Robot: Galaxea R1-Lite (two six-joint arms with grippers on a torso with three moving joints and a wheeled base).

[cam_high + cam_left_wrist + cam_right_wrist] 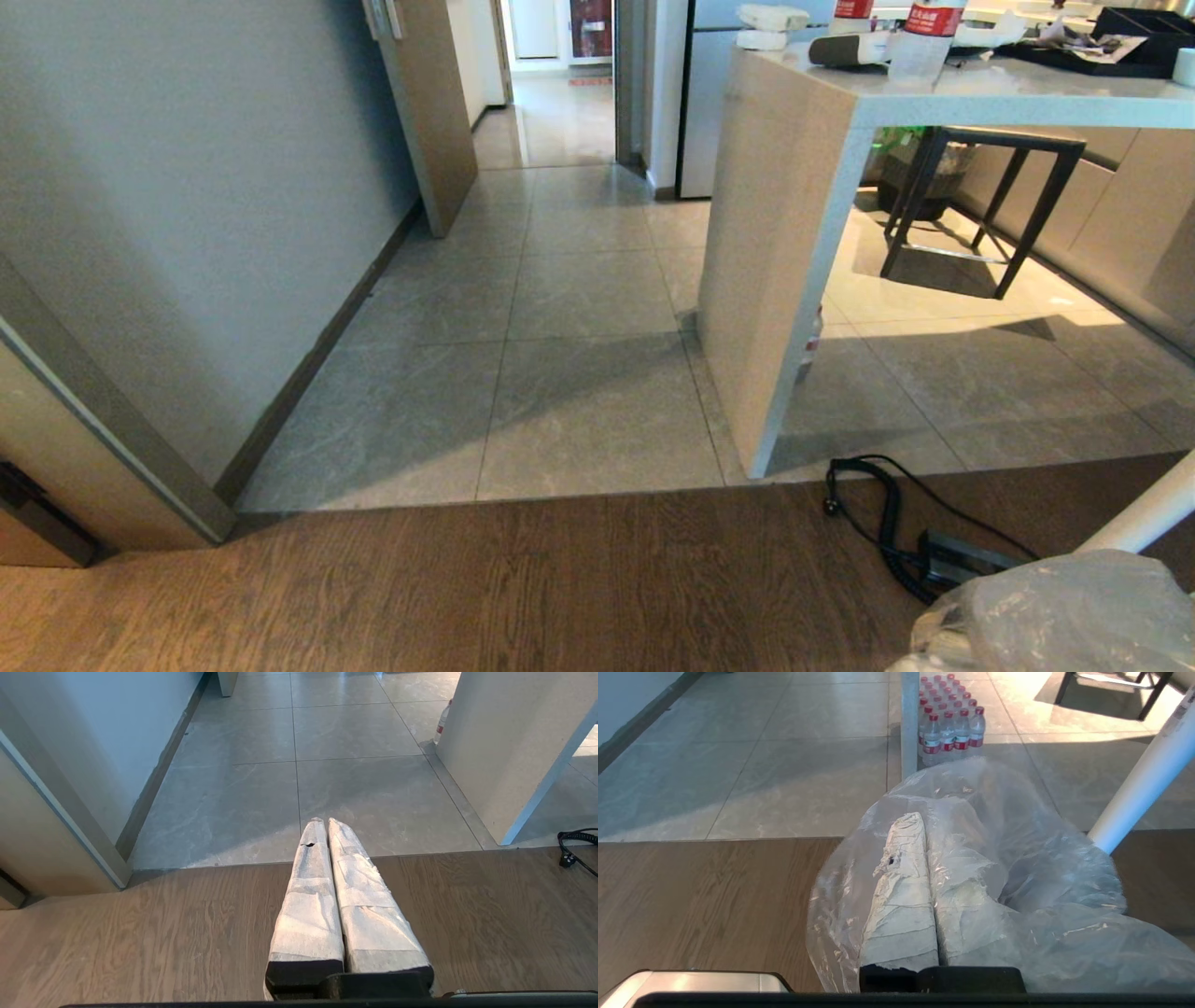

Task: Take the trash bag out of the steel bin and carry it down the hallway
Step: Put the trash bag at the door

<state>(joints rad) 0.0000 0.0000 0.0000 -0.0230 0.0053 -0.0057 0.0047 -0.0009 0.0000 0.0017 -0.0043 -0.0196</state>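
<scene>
The right end effector (924,826) is clamped shut on the trash bag (994,891) — thin film is draped over both fingers and billows beside them, low at the robot's right above the wooden floor (467,588); the left end effector (324,823) is closed on nothing. The bag looks light, soft and slippery, likely to tear or slide; a bunched pinch near its mouth seems safest. The tiled hallway (579,280) lies ahead — beside the bench (980,89).
</scene>
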